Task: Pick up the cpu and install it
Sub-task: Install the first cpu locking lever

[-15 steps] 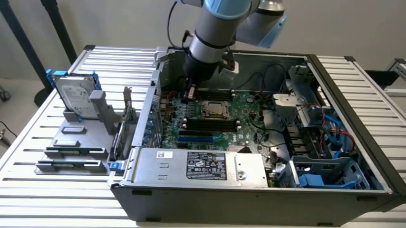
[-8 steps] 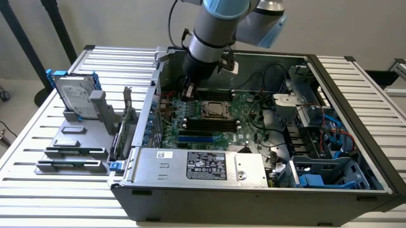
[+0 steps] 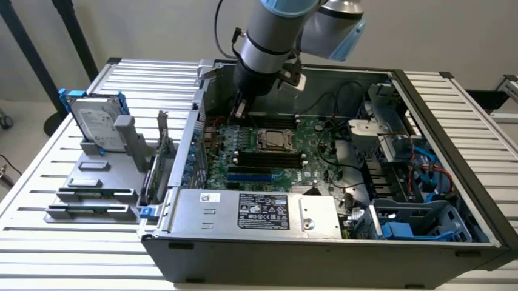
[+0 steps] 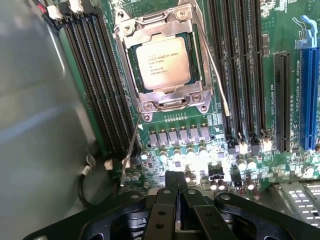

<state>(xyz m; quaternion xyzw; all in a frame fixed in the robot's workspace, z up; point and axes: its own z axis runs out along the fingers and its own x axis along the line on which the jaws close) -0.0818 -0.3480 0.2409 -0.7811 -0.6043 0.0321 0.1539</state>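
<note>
Now we see the cpu (image 4: 163, 63) in its socket (image 4: 170, 98), our gripper (image 4: 176, 186) near it on the exterior view's left, jaws shut, empty.

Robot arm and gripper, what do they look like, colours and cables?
The silver-grey cylindrical arm has light blue joint caps and a black cable running alongside. The black metal gripper is built of hinged linkage bars with round pivot pins.
</note>
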